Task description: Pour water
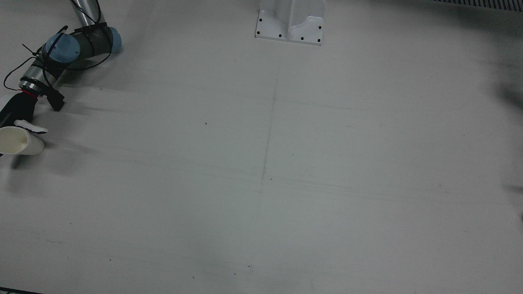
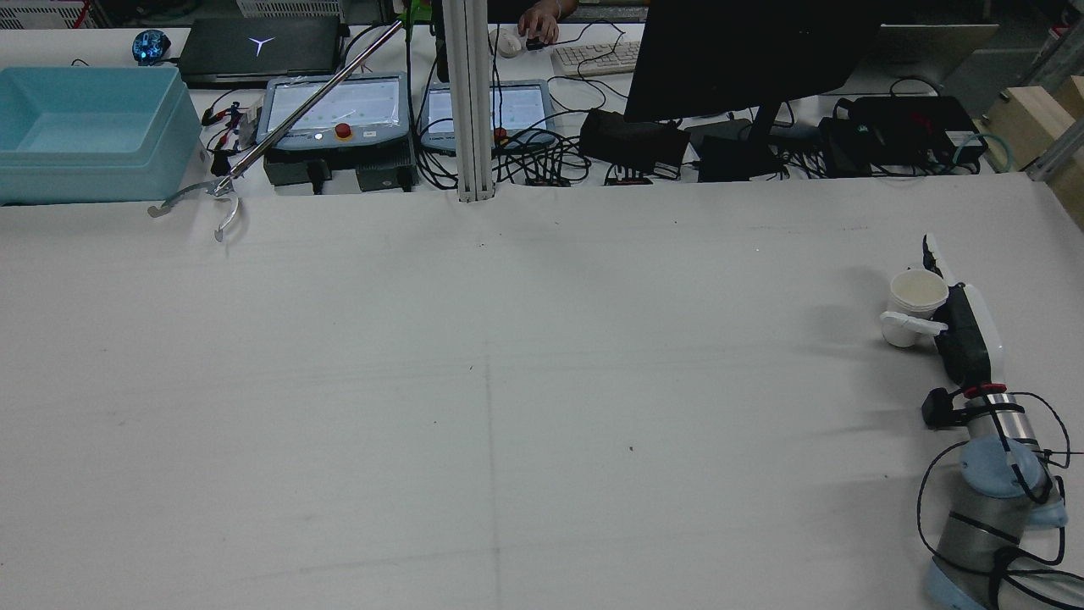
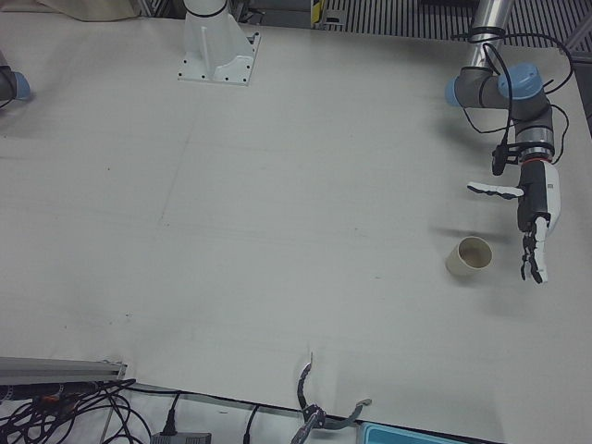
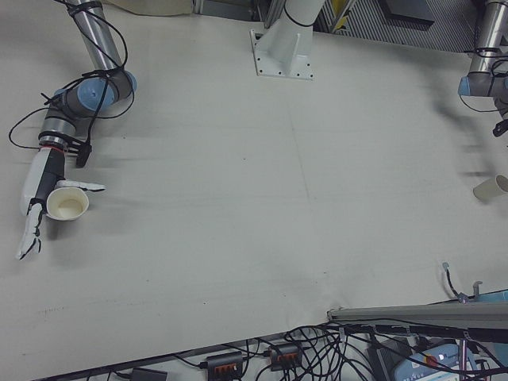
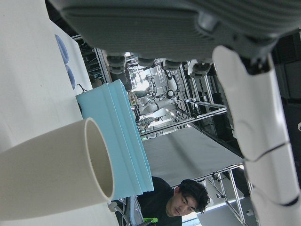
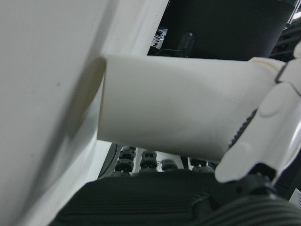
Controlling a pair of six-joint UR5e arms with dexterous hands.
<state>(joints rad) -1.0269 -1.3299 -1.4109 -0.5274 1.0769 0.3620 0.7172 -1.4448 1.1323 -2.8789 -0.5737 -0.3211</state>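
Pale grey table fills the rear view, with one paper cup at its right side. Nearest, at four o'clock, the right hand has its palm against the cup, thumb across the wall, other fingers straight; whether it grips, I cannot tell. This cup looks empty, as far as the rear view shows. To do this well, I judge the fingers should wrap fully before lifting. Opposite, outside this view, the left hand hangs spread, holding nothing, beside a second cup, apparently empty.
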